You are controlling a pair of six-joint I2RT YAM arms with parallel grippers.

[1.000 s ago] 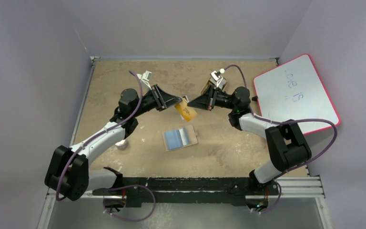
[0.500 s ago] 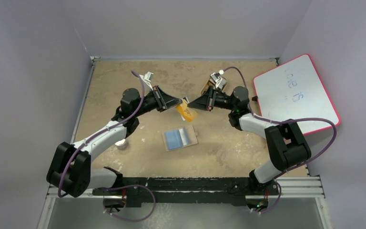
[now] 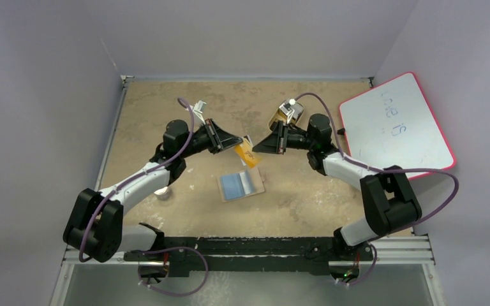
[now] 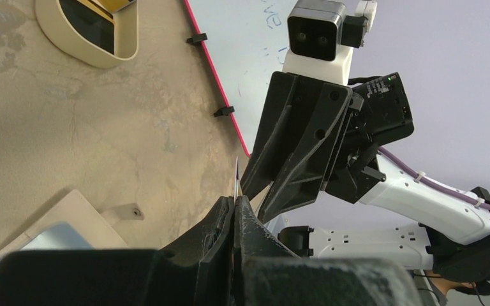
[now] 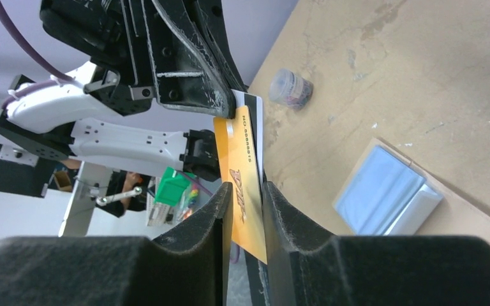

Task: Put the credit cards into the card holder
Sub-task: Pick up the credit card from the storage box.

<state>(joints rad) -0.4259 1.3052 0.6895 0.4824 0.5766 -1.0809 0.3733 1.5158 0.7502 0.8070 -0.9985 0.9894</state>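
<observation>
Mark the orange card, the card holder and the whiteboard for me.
orange card (image 5: pixel 242 204), right wrist view, on its printed face.
card holder (image 5: pixel 469 213), right wrist view, on its bare tan border.
whiteboard (image 3: pixel 395 124), top external view, on its white writing surface.

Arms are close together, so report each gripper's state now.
Left gripper: closed on the orange card.
Right gripper: around the same card; grip cannot be told.

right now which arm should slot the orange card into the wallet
Probably right gripper: card sits between its fingers, wallet open just below; left gripper only pinches its far edge.
</observation>
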